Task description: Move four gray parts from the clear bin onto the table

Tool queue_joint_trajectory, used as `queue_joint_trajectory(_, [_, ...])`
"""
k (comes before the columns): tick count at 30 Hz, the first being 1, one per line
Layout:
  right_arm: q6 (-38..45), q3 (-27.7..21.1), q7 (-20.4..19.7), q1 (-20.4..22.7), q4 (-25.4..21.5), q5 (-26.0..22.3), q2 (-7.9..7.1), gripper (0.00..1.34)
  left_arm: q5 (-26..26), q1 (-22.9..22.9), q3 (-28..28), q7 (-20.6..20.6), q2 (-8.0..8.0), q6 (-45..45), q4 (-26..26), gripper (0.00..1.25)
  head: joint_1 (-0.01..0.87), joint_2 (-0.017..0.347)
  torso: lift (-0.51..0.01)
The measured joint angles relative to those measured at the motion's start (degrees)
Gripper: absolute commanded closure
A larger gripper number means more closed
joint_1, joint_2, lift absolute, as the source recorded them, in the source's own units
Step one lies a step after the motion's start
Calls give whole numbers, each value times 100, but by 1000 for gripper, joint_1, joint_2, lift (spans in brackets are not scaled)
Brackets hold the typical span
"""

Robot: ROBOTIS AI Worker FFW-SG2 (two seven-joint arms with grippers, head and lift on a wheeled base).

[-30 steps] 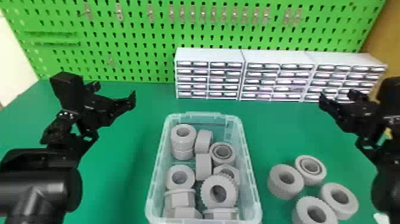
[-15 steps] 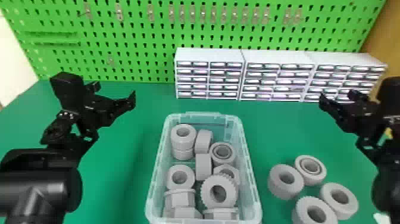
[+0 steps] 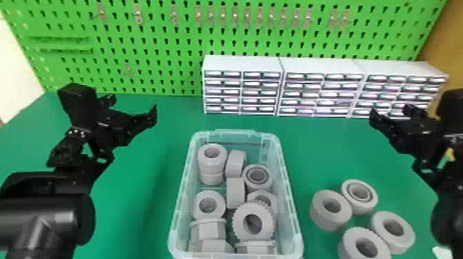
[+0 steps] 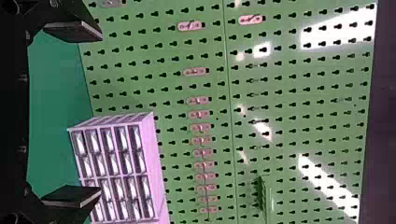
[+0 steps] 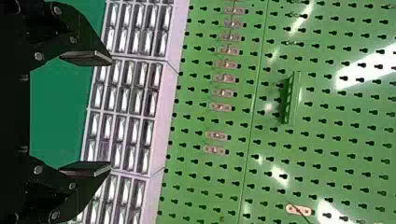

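The left tool (image 3: 133,107) is hovering, spread wide, left of the clear bin (image 3: 292,213), and the right tool (image 3: 391,113) is hovering opposite, spread too! Four gray parts (image 3: 327,219) are sitting on the worktop (image 3: 320,151), right of the bin, and more parts (image 3: 236,193) are crowding inside it.

Beyond the left gripper (image 3: 132,105) and the right gripper (image 3: 391,112) rises a green pegboard (image 3: 155,44) — small metal hangers (image 3: 223,15) on it, higher than both; white drawer cabinets (image 3: 320,91) stand before it, from between the two to behind the right one — a tan panel (image 3: 444,44) past that.
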Motion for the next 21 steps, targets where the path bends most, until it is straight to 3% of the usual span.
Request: queue_joint_trajectory(21, [55,14,0,-4,-29,-2,-3,470,0,4,-2,0,0,0,-7,127,678,34,-50])
